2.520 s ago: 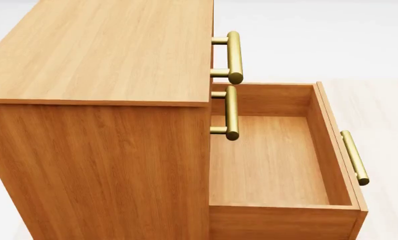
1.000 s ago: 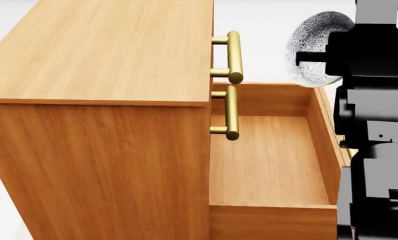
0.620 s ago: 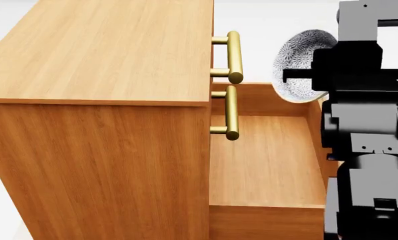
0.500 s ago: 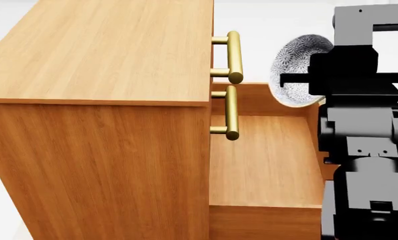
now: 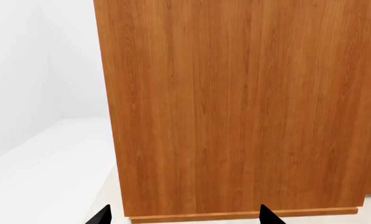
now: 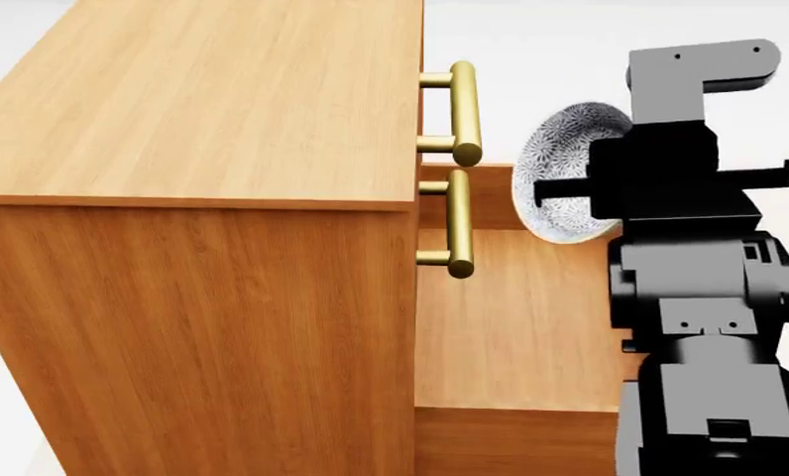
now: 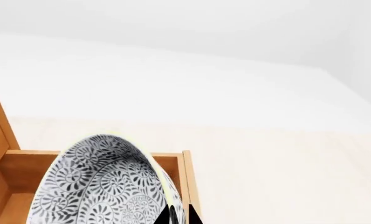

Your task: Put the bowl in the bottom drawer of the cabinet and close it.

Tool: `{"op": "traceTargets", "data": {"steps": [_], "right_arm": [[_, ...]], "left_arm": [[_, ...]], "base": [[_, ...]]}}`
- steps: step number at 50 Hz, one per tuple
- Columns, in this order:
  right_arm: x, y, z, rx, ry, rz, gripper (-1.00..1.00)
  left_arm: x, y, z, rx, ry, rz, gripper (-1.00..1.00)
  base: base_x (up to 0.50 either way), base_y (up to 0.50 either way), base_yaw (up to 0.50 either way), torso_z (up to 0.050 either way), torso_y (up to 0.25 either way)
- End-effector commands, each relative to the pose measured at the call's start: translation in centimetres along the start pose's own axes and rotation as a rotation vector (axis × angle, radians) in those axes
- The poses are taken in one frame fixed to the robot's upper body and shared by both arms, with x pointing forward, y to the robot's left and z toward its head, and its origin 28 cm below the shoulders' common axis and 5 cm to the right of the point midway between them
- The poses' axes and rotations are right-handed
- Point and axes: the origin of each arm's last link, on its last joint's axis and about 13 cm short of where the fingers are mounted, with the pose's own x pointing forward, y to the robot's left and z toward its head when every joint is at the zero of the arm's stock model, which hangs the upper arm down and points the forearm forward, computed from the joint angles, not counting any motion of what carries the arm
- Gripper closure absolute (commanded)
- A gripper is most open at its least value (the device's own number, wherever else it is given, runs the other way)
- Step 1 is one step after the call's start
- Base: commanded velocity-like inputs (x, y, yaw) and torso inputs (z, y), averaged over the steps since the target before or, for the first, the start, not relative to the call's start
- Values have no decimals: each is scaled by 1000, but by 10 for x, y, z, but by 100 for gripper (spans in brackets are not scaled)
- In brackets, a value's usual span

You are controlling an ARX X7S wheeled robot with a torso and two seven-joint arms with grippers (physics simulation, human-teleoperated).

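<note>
Head view shows my right gripper (image 6: 569,188) pinching the rigid, likely breakable bowl (image 6: 553,169) by its rim, tilted above the open bottom drawer (image 6: 527,327); left gripper (image 5: 182,217) spread, empty.

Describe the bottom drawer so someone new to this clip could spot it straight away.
Find the tall honey-brown cabinet filling the head view's left. The bottom drawer is the open wooden box jutting from its front, below two brass bar handles. Unlike the two shut drawers above, it is pulled out, with the patterned bowl held over it.
</note>
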Motion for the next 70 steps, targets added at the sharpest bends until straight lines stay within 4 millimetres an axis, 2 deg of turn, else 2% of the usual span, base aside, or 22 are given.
{"op": "traceTargets", "data": {"steps": [1, 19, 70], "right_arm": [[1, 2, -5, -14, 5, 9, 100], [2, 5, -18, -9, 42, 32, 100], [1, 8, -36, 41, 142, 120, 100]], "left_arm": [[0, 0, 1, 5, -2, 2, -100], [0, 0, -1, 4, -3, 1, -100], [0, 0, -1, 3, -4, 1, -100]], "base": [[0, 0, 0, 0, 0], [0, 0, 0, 0, 1], [0, 0, 0, 0, 0]]}}
